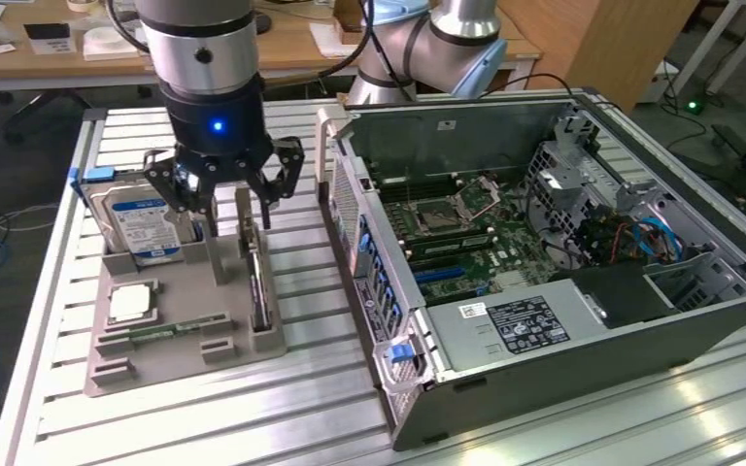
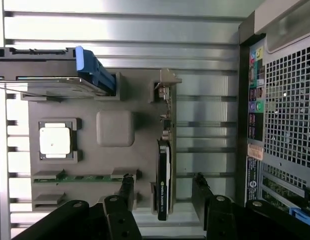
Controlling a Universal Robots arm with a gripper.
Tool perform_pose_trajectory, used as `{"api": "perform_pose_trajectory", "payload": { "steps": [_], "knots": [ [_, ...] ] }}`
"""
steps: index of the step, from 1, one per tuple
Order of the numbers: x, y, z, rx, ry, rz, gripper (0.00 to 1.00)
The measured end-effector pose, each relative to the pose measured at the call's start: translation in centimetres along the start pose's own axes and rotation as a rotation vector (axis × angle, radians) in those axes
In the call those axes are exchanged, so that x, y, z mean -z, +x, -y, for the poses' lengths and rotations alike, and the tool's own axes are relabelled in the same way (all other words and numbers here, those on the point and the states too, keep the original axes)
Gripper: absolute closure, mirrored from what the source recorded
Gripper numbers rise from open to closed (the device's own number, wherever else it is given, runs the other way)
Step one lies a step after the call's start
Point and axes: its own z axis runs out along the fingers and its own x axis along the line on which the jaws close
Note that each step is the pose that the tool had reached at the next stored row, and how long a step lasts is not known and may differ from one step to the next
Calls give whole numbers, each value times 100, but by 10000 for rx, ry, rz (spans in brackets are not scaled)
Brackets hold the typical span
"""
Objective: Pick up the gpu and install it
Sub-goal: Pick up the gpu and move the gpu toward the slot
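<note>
The gpu (image 1: 260, 291) is a thin black card standing on its edge in a slot of the grey holder tray (image 1: 179, 364), its grey metal bracket at the far end. In the wrist view the gpu (image 2: 164, 170) runs edge-on between my two black fingers, with the bracket (image 2: 168, 80) beyond them. My gripper (image 1: 230, 212) hangs over the tray just above the card, open, with one finger on each side of it and nothing held. The wrist view has the gripper (image 2: 163, 180) straddling the card's line without touching it.
A silver hard drive (image 1: 140, 223) with a blue-white label stands in the tray beside the gripper; a square processor (image 1: 131, 303) and a green memory stick (image 1: 172, 330) lie in front. The open computer case (image 1: 542, 272) with its motherboard (image 1: 464, 233) stands on the exterior view's right.
</note>
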Motion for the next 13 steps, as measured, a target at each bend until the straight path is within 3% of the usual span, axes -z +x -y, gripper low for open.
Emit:
{"api": "perform_pose_trajectory", "payload": {
  "steps": [13],
  "knots": [
    [-215, -22, 49, 49, 8, -2, 40]
  ]
}}
